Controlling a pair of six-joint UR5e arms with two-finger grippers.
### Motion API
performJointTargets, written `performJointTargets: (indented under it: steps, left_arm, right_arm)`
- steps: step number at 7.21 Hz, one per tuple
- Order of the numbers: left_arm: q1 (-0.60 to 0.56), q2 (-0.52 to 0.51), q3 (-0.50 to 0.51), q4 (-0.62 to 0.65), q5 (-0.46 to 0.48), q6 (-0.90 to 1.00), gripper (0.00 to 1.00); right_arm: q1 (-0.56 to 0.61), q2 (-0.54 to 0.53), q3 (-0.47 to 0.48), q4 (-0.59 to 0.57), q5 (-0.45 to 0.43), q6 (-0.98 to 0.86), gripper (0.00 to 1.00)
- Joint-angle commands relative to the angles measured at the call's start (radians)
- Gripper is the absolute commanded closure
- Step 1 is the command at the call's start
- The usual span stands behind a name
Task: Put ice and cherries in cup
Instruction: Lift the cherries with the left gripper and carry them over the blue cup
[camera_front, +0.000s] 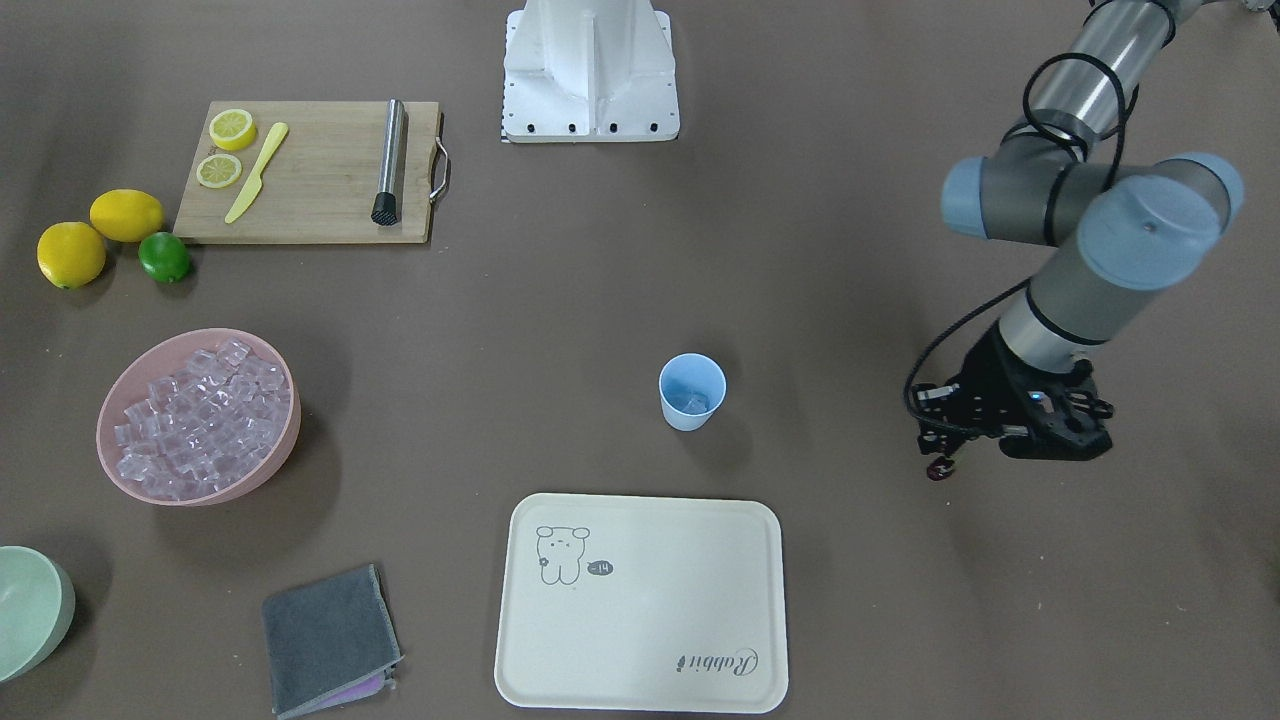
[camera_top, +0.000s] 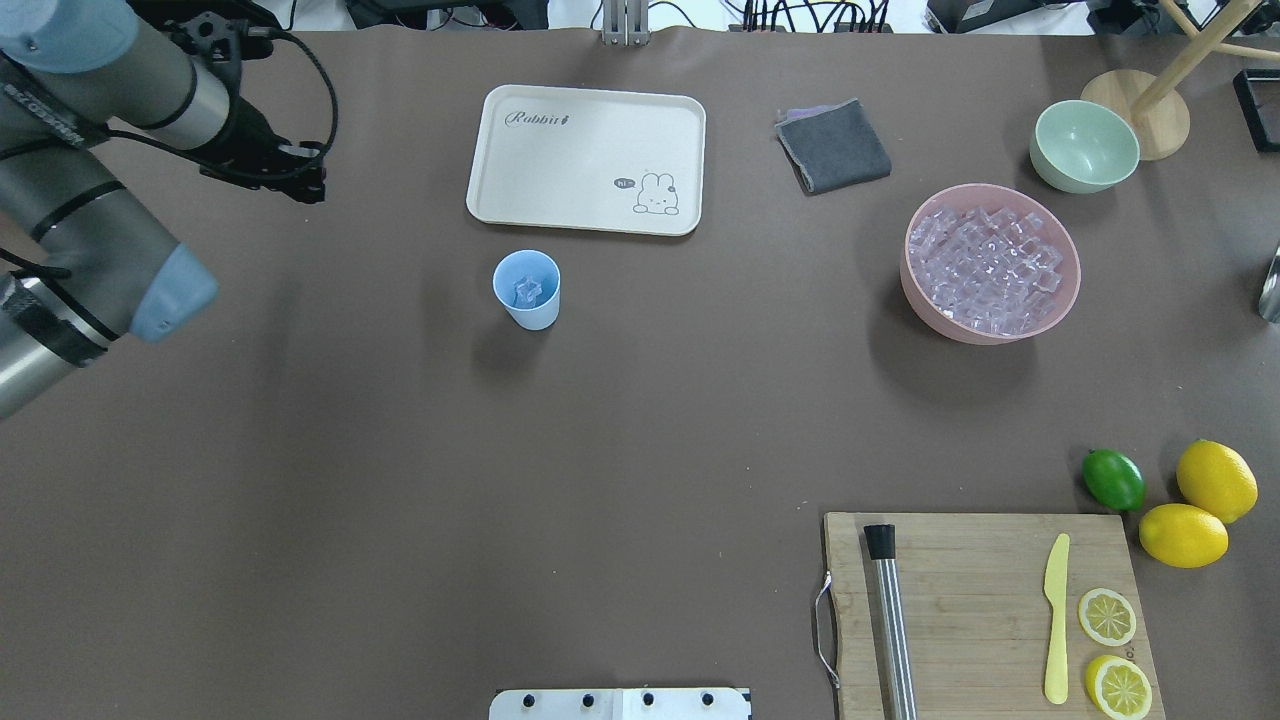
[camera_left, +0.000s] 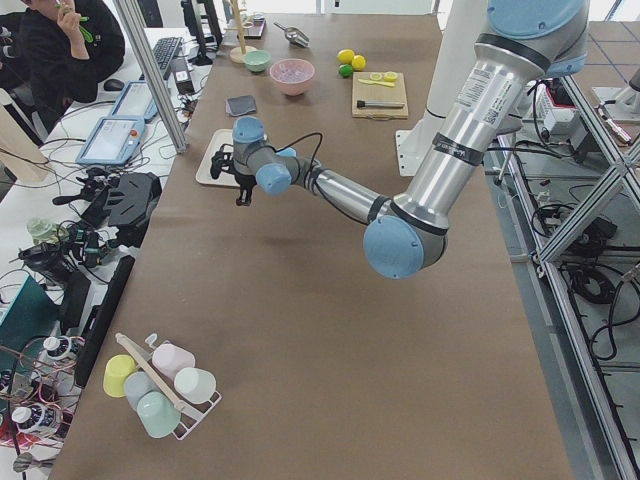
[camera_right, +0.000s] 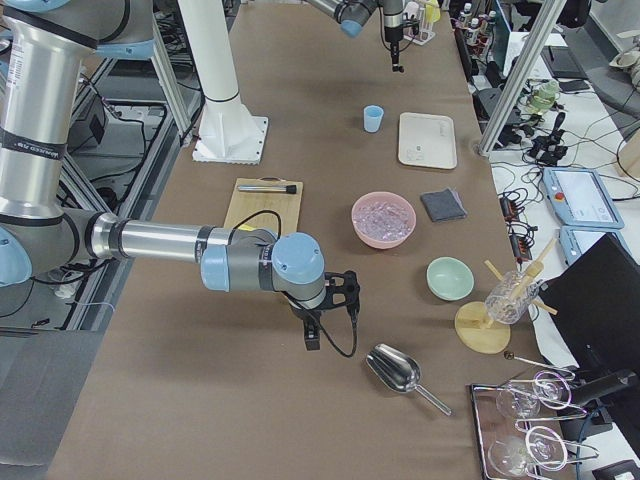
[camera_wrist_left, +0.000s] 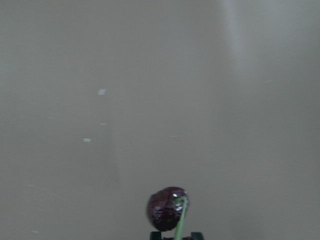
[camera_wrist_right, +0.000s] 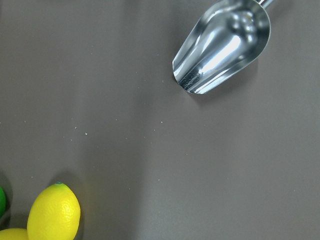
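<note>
Pinching the thin green stem of a glossy dark red cherry in the narrowed left gripper, well apart from the small light blue plastic cup; showing one clear, glassy ice cube inside that upright cup, near the cream rectangular tray; cannot tell whether the right gripper is wide or narrow.

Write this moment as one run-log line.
left gripper: holds cherries, not over cup | cup: ice inside | right gripper: state unclear
</note>
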Motion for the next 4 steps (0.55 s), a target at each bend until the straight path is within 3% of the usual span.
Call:
performJointTargets:
  steps: [1, 4]
  left_arm:
    - [0.163, -0.079, -0.086, 0.033, 0.133, -0.274, 0.84]
    - [0.271, -0.167, -0.131, 0.154, 0.227, -0.376, 0.84]
  right_arm:
    - [-0.001, 0.009, 0.003, 0.001, -0.007, 0.045, 0.00]
    - [-0.007, 0.047, -0.035, 0.001, -0.006, 0.156, 0.00]
